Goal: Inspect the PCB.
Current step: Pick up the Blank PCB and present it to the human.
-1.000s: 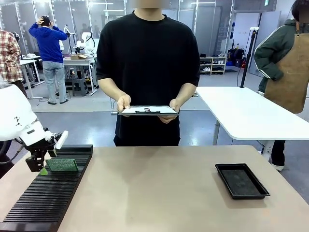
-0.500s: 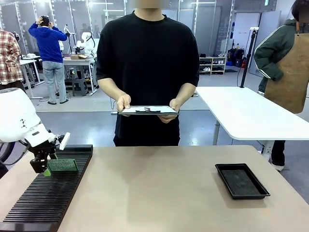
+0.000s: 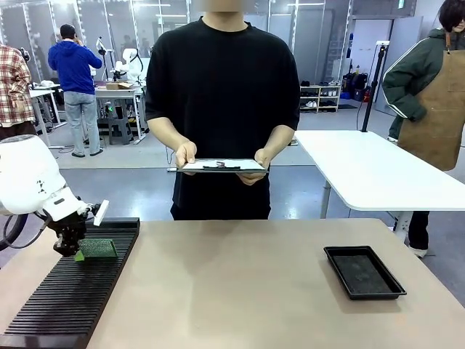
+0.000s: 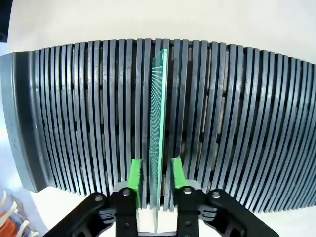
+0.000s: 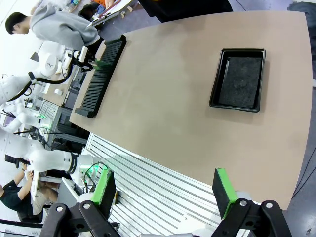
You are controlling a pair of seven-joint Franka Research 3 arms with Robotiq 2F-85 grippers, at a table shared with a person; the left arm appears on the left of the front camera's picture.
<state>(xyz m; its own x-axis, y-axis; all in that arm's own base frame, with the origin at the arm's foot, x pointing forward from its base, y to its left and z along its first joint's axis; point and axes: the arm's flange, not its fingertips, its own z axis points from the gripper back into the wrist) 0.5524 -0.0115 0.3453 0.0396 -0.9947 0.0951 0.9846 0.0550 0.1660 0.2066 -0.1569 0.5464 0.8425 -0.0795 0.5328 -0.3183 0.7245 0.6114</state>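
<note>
The left jaws are closing on the PCB (image 4: 159, 123), one green pad (image 4: 136, 173) on each side of the thin board. It stands upright on its edge in a slot of the black slotted rack (image 4: 74, 113), seen edge-on between the pads. That rack (image 3: 73, 298) runs along the counter's (image 3: 240, 291) left edge, and the PCB (image 3: 98, 249) sits near the rack's far end, close to the far-left corner. The right jaws stand wide apart, green pads (image 5: 104, 186) well separated, high over the counter's near side. A shallow black tray (image 3: 363, 271) lies near the right edge. Beyond the far edge a person (image 3: 221, 87) holds a clipboard (image 3: 223, 166) level.
</note>
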